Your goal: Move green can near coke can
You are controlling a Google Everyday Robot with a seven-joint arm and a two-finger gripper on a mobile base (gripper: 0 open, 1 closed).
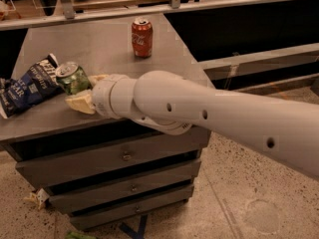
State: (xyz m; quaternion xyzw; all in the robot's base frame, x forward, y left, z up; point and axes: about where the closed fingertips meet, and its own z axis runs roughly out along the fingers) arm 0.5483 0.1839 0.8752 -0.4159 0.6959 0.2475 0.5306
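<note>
The green can (71, 78), dark green with a silver top, is tilted at the front left of the grey cabinet top (99, 46). My gripper (83, 90) is at the can's right side, with its cream fingers (79, 103) closed around the can. The coke can (142, 37), red with white script, stands upright at the back of the top, well apart from the green can. My white arm reaches in from the right and hides the front middle of the top.
A dark blue chip bag (27, 86) lies at the left edge, just left of the green can. Drawers (124, 156) sit below the top. A railing (169, 4) runs behind. There is speckled floor to the right.
</note>
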